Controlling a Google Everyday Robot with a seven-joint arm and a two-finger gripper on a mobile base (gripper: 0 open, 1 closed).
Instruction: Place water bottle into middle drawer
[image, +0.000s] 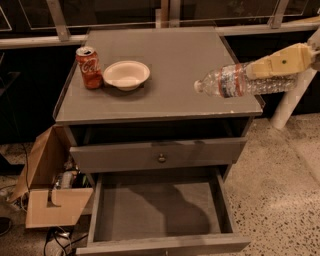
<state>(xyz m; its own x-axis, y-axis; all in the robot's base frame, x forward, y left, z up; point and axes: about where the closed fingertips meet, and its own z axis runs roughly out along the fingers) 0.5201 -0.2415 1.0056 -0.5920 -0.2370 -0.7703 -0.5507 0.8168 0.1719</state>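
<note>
One cabinet (170, 50) carries one red soda can (89, 67) and one white bowl (126, 75), both at its top's left side. Over its right front corner hangs one water bottle (235, 82), clasped by one gripper (260, 70). Its front shows two drawers: one upper drawer (115, 157) with one knob (161, 158), and one middle drawer (125, 215) pulled out below. One cardboard box (47, 200) sits at its left foot.

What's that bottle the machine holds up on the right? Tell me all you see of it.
The water bottle is small, clear plastic, with a white cap and a red-and-white label. It hangs in the air nearly level, cap pointing left in the view, above the right front corner of the cabinet top. Only the gripper touches it, shut on its bottom half.
</note>
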